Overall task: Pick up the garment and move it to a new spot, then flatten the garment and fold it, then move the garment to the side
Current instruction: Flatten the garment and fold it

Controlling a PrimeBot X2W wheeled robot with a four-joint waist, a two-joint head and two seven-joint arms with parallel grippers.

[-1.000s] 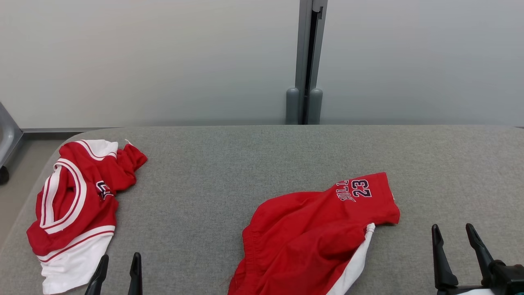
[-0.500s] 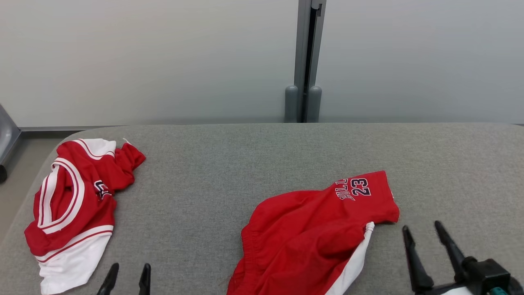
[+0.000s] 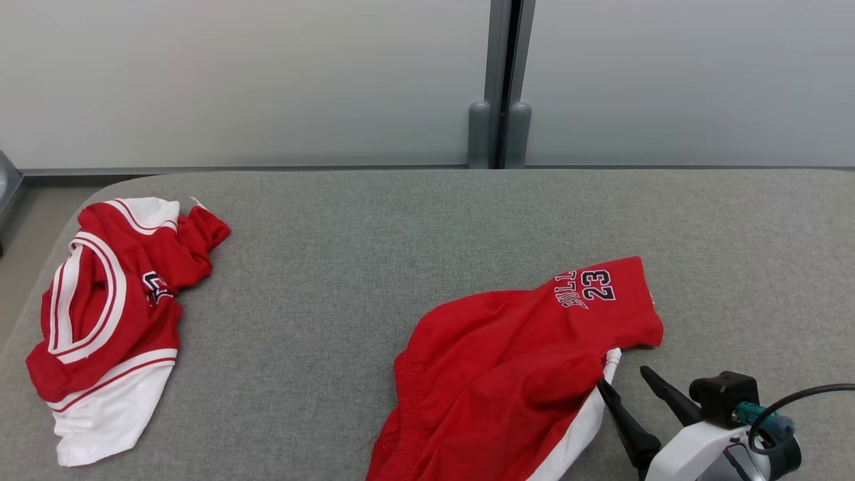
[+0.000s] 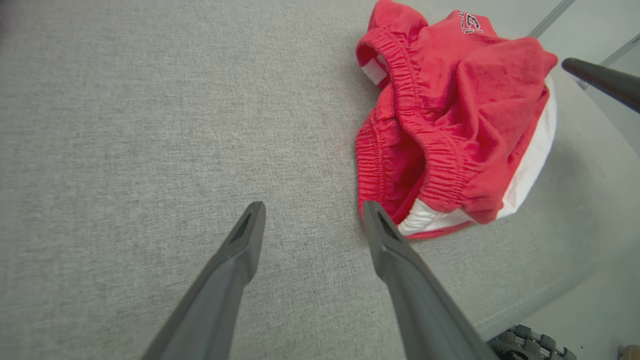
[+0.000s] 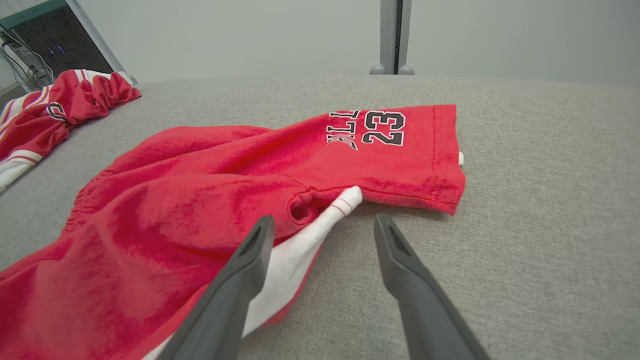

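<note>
The garment, crumpled red shorts (image 3: 507, 374) with a white side stripe and a "23" print, lies on the grey table at centre right. My right gripper (image 3: 623, 377) stands open at the shorts' right edge. In the right wrist view (image 5: 325, 220) one finger hangs over the white stripe and the other over bare table, beside the shorts (image 5: 225, 190). My left gripper (image 4: 312, 210) is open over bare table, just short of the elastic waistband of the shorts (image 4: 450, 100). Neither gripper holds anything.
A second red and white garment, a crumpled jersey (image 3: 107, 314), lies near the table's left edge, also seen as the jersey (image 5: 55, 110) from the right wrist. The grey padded table (image 3: 401, 234) ends at a pale wall with a grey post (image 3: 499, 80).
The head camera has tilted, so the whole picture shifted. My right gripper has moved left, up to the shorts' white stripe. The left gripper has slipped out of the head view's bottom edge.
</note>
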